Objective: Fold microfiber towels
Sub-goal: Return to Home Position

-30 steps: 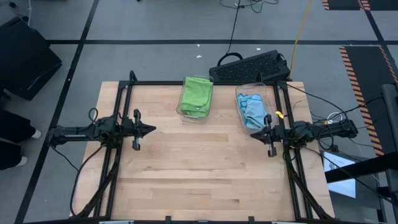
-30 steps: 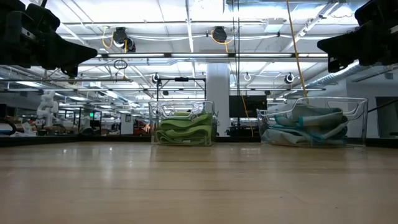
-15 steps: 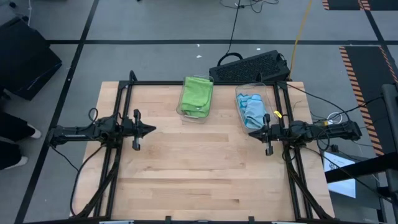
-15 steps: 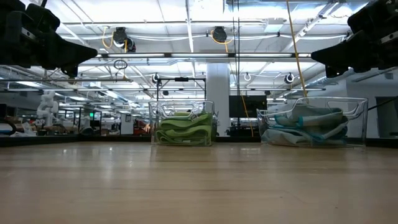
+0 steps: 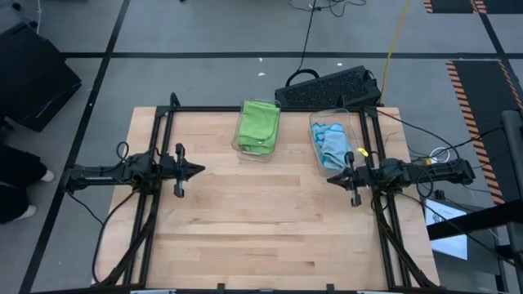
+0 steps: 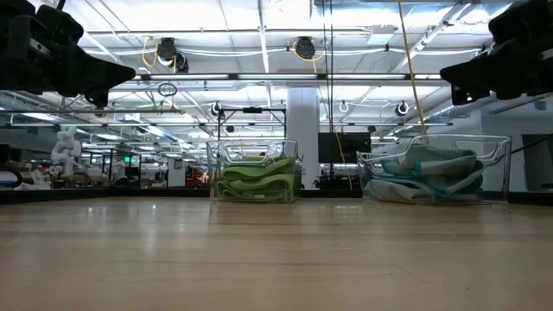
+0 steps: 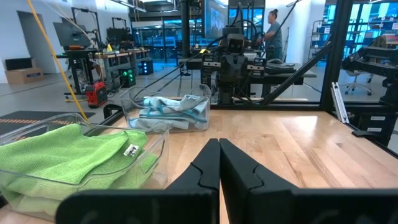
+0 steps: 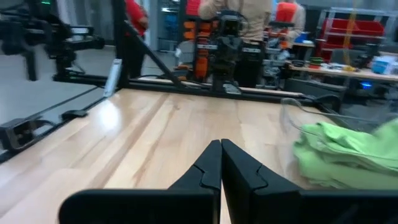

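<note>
Lime green microfiber towels (image 5: 259,122) and light blue microfiber towels (image 5: 332,145) are sitting in clear plastic bins (image 5: 255,156); left gripper (image 5: 198,170) and right gripper (image 5: 331,179) are both hovering with fingers pinched together.

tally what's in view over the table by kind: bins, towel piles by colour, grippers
clear plastic bins: 2, left bin and right bin
lime green microfiber towel pile: 1, in the left bin
light blue microfiber towel pile: 1, in the right bin
dark two-finger grippers: 2, left gripper and right gripper, both shut
total: 6
</note>
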